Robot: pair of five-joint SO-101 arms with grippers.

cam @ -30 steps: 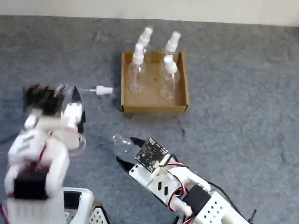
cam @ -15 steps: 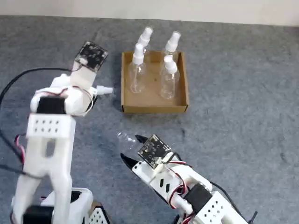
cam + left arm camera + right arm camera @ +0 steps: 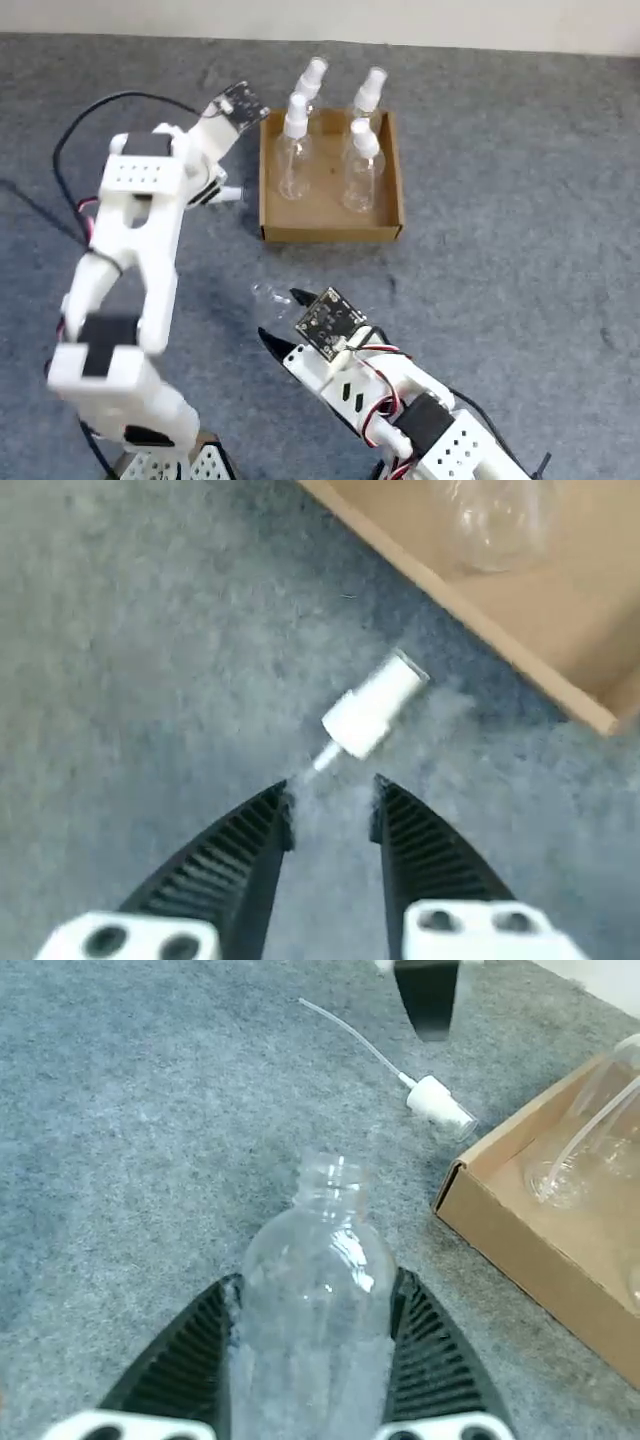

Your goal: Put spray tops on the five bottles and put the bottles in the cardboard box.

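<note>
Four capped bottles point(image 3: 293, 150) boxed; right tool point(image 3: 316, 1288) pinches one bare bottle point(image 3: 318, 1350), left tool point(image 3: 330, 795) spread.

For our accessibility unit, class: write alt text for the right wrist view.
The right tool grips an uncapped clear bottle above grey carpet. Beyond it a loose spray top lies near a corner of the cardboard box.

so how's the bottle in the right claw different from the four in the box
The held bottle has a bare open neck; the four boxed bottles each wear a white spray top. The held bottle is outside the box, in the right claw; the boxed bottles sit inside it, ungripped. All five are clear and alike in shape.
</note>
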